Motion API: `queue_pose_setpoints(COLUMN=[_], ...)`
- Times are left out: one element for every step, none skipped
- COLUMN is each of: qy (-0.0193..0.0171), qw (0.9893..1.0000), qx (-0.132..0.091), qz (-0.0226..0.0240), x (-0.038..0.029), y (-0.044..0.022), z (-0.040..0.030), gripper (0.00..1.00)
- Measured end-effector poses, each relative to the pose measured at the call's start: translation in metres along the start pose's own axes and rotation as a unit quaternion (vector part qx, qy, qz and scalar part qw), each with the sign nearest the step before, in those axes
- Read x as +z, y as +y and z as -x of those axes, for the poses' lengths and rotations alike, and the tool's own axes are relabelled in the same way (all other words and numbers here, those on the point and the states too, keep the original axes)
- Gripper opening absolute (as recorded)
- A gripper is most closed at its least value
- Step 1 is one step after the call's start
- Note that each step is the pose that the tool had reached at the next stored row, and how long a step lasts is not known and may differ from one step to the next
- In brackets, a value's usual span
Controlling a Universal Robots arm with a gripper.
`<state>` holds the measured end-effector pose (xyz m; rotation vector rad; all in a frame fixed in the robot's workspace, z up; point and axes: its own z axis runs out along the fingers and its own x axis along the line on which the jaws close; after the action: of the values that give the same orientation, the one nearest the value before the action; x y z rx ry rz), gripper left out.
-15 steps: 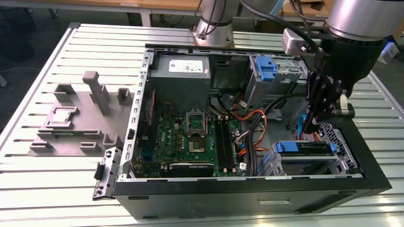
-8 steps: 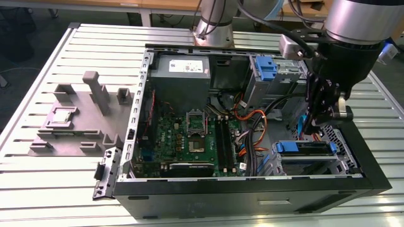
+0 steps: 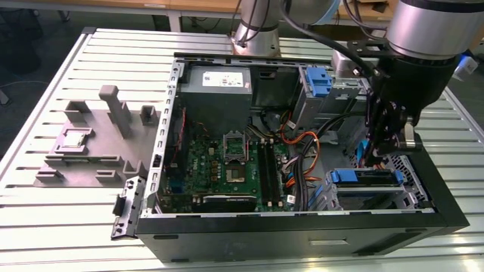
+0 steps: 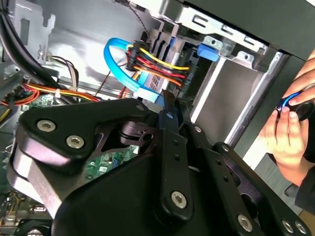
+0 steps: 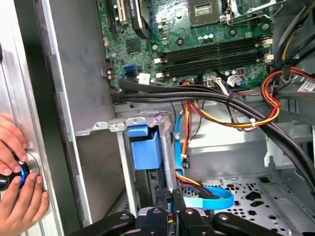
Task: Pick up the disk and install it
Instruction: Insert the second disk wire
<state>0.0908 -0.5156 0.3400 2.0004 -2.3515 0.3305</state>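
Note:
The disk (image 3: 368, 177) lies flat in the drive bay at the case's near corner on the exterior view's right, with its blue bracket showing at the edges. In the first wrist view the bracket's blue tab (image 5: 144, 147) sits inside the metal bay. My gripper (image 3: 382, 152) hangs just above the disk's far end, beside the cable plugs. In both wrist views its black fingers (image 4: 166, 110) stand pressed close together with nothing between them. The gripper's tip (image 5: 171, 195) is next to the blue data cable (image 5: 211, 199) and the coloured power wires (image 4: 162, 66).
The open computer case (image 3: 302, 226) holds the motherboard (image 3: 226, 164), a grey power supply (image 3: 219, 79) and an upright blue latch (image 3: 318, 79). A grey fixture (image 3: 98, 141) lies on the slatted table. A person's hand (image 5: 17, 191) rests outside the case wall.

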Motion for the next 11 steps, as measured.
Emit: queue_pose_setpoints(qy=[-0.0002, -0.0007, -0.0013, -0.0022, -0.0029, -0.0038, -0.0046, -0.0055, -0.0068, -0.0084, -0.0109], qw=[1.0000, 1.0000, 1.0000, 1.0000, 1.0000, 1.0000, 1.0000, 0.9999, 0.9999, 0.9999, 0.9999], qx=[0.000, -0.001, -0.001, -0.002, -0.003, -0.004, -0.005, -0.007, -0.009, -0.009, -0.009], qz=[-0.0008, -0.0015, -0.0021, -0.0026, -0.0029, -0.0032, -0.0036, -0.0039, -0.0041, -0.0041, -0.0038], x=[0.0003, 0.0006, 0.0008, 0.0011, 0.0014, 0.0016, 0.0018, 0.0018, 0.0019, 0.0021, 0.0022], y=[0.0001, 0.0001, 0.0002, 0.0002, 0.0001, 0.0001, 0.0001, 0.0001, 0.0001, 0.0001, 0.0001], z=[-0.0016, -0.0030, -0.0041, -0.0051, -0.0057, -0.0061, -0.0062, -0.0062, -0.0063, -0.0067, -0.0071], gripper=[0.16, 0.16, 0.16, 0.16, 0.16, 0.16, 0.16, 0.16, 0.16, 0.16, 0.16])
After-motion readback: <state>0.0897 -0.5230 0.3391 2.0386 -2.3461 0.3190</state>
